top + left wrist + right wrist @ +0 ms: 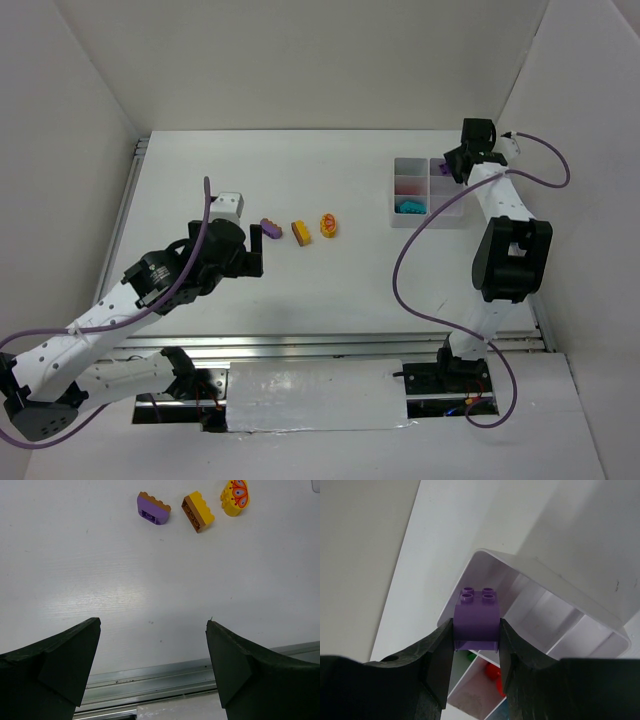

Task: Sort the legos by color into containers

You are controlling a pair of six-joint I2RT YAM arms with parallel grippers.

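Your right pincer [476, 630] is clamped on a purple 2x2 brick [476, 612]. The jaws grip its two smooth sides and the studs point away from the wrist, so the underside is free to drop straight off on release. The top view puts it over the far right-hand corner of the tray [400, 222]. The brick is above the rim, not yet dipping into a cell.

The wrist cam looks down past the brick into the tray: red [492, 671] and green [470, 655] pieces sit in cells farther from the arm, w/ dividers between. A cyan piece [410, 207] shows in a left-hand cell from above. So colours are already split by cell, and purple prob. goes in a cell of its own. Check the one below is right before you let go.

Your left pincer [153, 622] is spread wide, holding nothing, and hangs well above the desk [300, 170]. It's pointed at the three loose pieces ahead, set in a row: a purple rounded piece [153, 509], a yellow brick [198, 511] and a yellow oval w/ orange print [235, 496]. They're near each other but apart, so each has room for a jaw either side. The purple one is closest to the left arm, likely your next pick.
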